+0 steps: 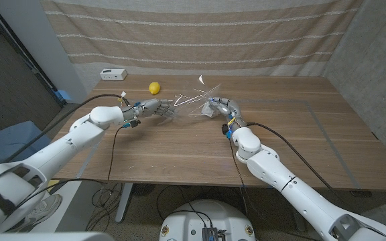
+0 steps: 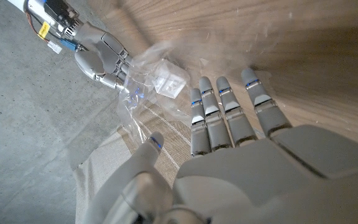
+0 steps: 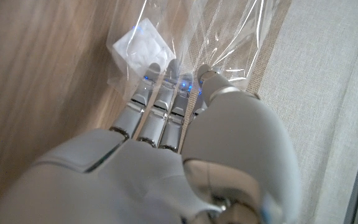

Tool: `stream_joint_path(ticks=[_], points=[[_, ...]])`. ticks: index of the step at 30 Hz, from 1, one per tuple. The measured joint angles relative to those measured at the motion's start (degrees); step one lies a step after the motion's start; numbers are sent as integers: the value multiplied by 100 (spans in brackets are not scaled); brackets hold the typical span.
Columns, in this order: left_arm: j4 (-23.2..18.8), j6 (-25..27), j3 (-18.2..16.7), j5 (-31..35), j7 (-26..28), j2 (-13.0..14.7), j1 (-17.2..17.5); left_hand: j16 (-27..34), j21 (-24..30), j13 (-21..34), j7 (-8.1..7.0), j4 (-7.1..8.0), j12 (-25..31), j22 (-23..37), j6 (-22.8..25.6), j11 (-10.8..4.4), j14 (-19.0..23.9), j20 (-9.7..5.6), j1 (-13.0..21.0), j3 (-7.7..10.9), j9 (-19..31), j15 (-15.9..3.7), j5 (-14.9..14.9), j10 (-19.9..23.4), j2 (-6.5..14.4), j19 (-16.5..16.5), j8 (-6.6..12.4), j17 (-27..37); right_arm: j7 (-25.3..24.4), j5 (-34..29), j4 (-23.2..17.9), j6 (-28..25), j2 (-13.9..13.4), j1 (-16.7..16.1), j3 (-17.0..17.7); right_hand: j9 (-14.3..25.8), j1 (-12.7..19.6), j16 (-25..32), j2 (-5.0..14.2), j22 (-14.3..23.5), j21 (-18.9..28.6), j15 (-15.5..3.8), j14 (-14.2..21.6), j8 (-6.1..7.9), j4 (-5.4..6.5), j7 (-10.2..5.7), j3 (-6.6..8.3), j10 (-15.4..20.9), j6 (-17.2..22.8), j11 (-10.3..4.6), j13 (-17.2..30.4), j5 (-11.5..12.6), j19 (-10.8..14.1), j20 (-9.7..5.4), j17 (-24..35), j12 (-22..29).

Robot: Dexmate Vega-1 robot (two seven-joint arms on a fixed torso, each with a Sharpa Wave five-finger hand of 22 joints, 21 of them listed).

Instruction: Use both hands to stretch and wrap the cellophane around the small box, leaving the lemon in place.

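A crinkled sheet of clear cellophane (image 1: 190,100) hangs between my two hands above the middle of the table (image 1: 179,154). The small pale box (image 2: 169,81) sits inside the film, close to my right hand's fingertips (image 3: 166,71). My right hand (image 1: 218,106) pinches the cellophane (image 3: 229,31) between thumb and fingers. My left hand (image 1: 156,107) reaches toward the film with its fingers (image 2: 229,118) straight and apart from the thumb; the cellophane (image 2: 138,106) brushes the thumb tip. The yellow lemon (image 1: 154,88) lies behind my left hand, apart from the film.
A small white device (image 1: 113,73) stands at the table's back left corner. A striped cloth (image 1: 200,33) hangs behind the table. Bare wood stretches across the front and right of the tabletop.
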Motion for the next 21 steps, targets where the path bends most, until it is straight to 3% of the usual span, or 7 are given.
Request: stream_joint_path(ticks=[4, 8, 12, 14, 21], points=[[36, -2, 12, -23, -63, -14, -19, 0, 0, 0, -20, 8, 0, 0, 22, 31, 0, 0, -23, -25, 0, 0, 0, 31, -23, 0, 0, 0, -503, -717, 249, 112, 132, 137, -156, -65, -73, -312, -73, 31, -25, 41, -516, 47, -62, -46, 62, -151, 46, -147, 34, 0, -419, 58, -11, -79], [81, -15, 20, -41, -120, -31, -47, 0, 0, 0, -11, 11, 0, 1, 51, 31, 0, 0, -23, -35, 0, 0, 0, 31, -23, 0, 0, 0, -959, -1376, 570, 329, 297, 264, -275, -119, -136, -630, -136, 18, -84, 78, -907, 51, -92, -81, 109, -478, 82, -186, 37, 0, -751, 196, -69, -233], [129, -33, 31, -54, -173, -50, -70, 0, 0, 0, -11, 11, 0, 1, 51, 31, 0, 0, -23, -35, 0, 0, 0, 31, -23, 0, 0, 0, -1361, -1948, 950, 524, 452, 425, -401, -146, -188, -705, -189, 3, -118, 91, -928, 52, -69, -112, 134, -530, 112, -211, 10, 1, -869, 276, -107, -241], [177, -42, 40, -65, -203, -69, -94, 0, 0, 0, -11, 11, 0, 1, 51, 31, 0, 0, -22, -35, 0, 0, 0, 31, -22, -1, 0, 1, -1673, -2439, 1119, 618, 509, 519, -487, -159, -204, -711, -204, -13, -118, 101, -839, 52, -79, -144, 153, -447, 144, -294, 3, -22, -870, 276, -123, -241], [311, -88, 54, -121, -328, -131, -158, 0, 0, 1, -11, -11, 0, 1, 51, 31, 0, 11, -45, -57, 0, 0, 21, 31, -49, 11, 0, 1, -2119, -3572, 1609, 432, 639, 904, -843, -193, -302, -755, -228, -37, -117, 67, -723, 89, -81, -185, 167, -308, 183, -433, -16, -22, -869, 276, -158, -214]])
